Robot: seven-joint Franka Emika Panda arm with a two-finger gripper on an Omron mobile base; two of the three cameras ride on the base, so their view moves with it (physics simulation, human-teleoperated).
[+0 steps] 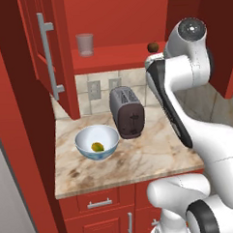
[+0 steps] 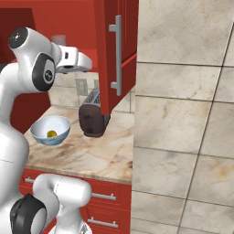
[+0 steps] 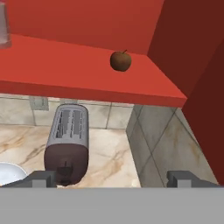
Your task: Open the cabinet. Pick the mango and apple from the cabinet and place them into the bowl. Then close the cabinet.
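1. The cabinet (image 1: 62,68) is standing open with both doors swung wide; the right door (image 2: 116,55) is hanging out over the counter beside the arm, so a wide swing of the elbow could be knocking into it, or into its long silver handle (image 2: 118,55).
2. The countertop (image 1: 140,160) is carrying the toaster (image 1: 127,112) directly below the shelf's front edge, so a fruit dropped on the way down could be bouncing off it and rolling to the floor.
3. The bowl (image 1: 97,141) is sitting just beside the toaster with the mango (image 1: 97,147) already lying inside; a hard release of the second fruit could be striking the mango or tipping the bowl.
4. The gripper (image 3: 118,179) is hanging in front of the shelf with its fingers spread wide and nothing between them; coming in too low, it could be catching the shelf's lip.
5. The glass cup (image 1: 85,44) is standing well apart from the fruit, at the shelf's left, so it is probably in little danger.
6. The apple (image 3: 120,61) is resting on the shelf near the right wall, though how near is hard to judge; being round, it could be rolling away from an off-centre pinch, and the wall could be crowding one finger.
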